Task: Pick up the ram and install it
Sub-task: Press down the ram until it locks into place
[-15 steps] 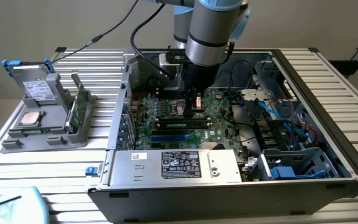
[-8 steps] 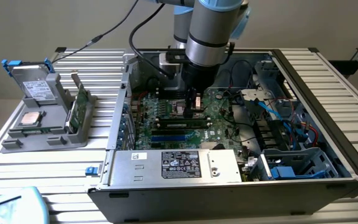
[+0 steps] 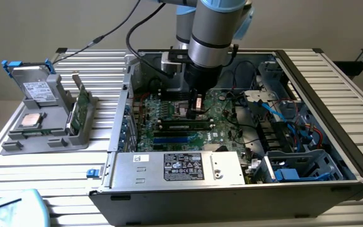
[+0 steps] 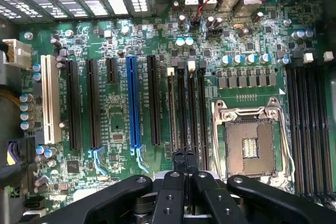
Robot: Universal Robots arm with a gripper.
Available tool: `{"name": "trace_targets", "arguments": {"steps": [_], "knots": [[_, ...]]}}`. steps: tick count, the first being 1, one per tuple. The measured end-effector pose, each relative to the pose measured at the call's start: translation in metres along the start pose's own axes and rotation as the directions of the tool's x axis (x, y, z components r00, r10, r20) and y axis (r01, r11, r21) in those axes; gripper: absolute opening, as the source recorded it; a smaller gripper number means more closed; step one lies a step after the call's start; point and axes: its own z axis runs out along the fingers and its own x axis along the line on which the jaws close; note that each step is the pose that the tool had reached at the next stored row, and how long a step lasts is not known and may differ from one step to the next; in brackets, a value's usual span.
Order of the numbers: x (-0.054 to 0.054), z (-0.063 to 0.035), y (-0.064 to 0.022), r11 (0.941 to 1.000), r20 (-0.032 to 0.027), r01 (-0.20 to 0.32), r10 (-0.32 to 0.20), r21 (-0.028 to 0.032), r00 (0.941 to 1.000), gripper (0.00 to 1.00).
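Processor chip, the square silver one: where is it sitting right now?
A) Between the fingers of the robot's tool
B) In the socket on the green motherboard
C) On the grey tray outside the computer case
C: the processor chip lies on the grey tray, at the exterior view's left of the case, while the motherboard's processor socket stands open with no chip in it.

Green motherboard, blue slot, white slot; black tool; green ram.

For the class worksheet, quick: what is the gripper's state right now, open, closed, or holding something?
Gripper: closed, fingers together over the motherboard beside the CPU socket; it grips nothing.
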Motion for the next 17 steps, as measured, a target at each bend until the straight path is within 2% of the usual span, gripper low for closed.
{"name": "trace_targets", "arguments": {"steps": [7,12,17], "knots": [[0.0000,0.0005,0.0000,0.9971,0.0097,-0.075,0.075,0.0136,0.9971,0.11],[0.0000,0.0010,-0.0001,0.9909,0.0176,-0.133,0.133,0.0228,0.9910,0.11],[0.0000,0.0011,0.0002,0.9824,0.0236,-0.185,0.185,0.0244,0.9825,0.11]]}}
